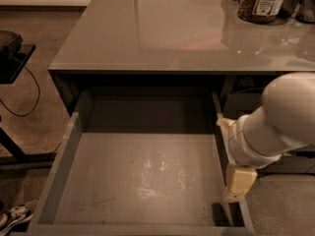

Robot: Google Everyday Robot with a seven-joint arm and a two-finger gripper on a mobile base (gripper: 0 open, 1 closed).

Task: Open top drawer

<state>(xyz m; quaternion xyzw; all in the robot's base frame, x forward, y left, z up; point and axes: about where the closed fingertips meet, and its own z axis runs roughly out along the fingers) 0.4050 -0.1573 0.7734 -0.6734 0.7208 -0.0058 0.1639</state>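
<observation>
The top drawer (64, 163) is pulled far out below the grey countertop. Its deep tray is empty, with a scuffed pale-grey floor (147, 181). Its front panel runs along the bottom edge of the view and its handle is hidden. My white arm (280, 122) comes in from the right. My gripper (237, 183), a cream-coloured piece at the end of the arm, hangs over the drawer's right wall near the front right corner.
A glossy grey countertop (172, 28) carries a jar of brown food (261, 1) and dark containers at the back right. Narrower drawers (243, 102) adjoin on the right, behind my arm. A black stand (10, 48) with a cable is at the left, and a shoe (12, 215) lies on the floor.
</observation>
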